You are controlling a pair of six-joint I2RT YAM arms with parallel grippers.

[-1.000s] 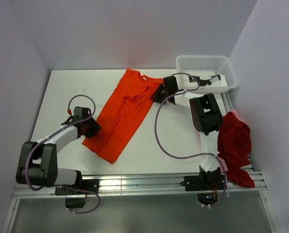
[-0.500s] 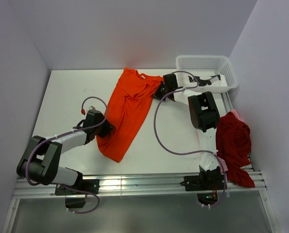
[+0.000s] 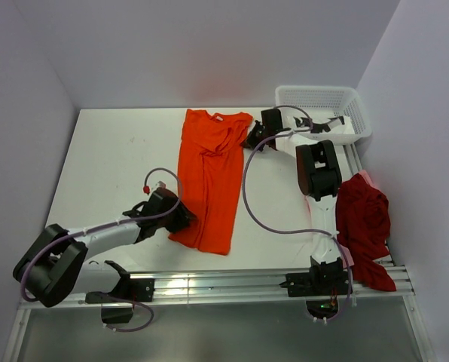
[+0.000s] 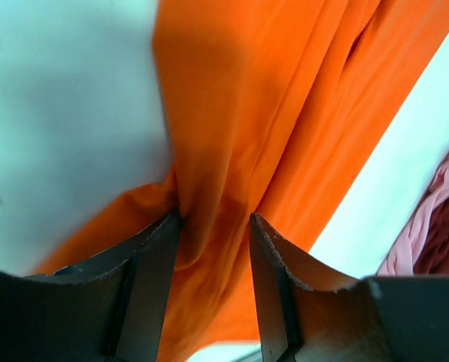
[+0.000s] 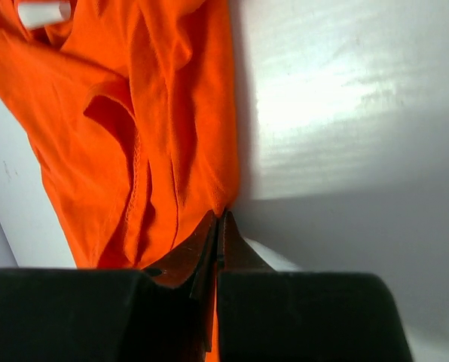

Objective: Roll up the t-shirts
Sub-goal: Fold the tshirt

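At opposite edges of the orange t-shirt (image 3: 209, 173), left claw (image 4: 213, 220) opens and right claw (image 5: 218, 217) pinches cloth.

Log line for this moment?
left gripper: opening at orange shirt, lower end | right gripper: shut on its upper edge | shirt: unrolled

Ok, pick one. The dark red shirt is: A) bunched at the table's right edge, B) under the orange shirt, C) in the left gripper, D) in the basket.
A: the red shirt lies bunched at the right edge of the table, outside the basket and apart from the orange shirt.
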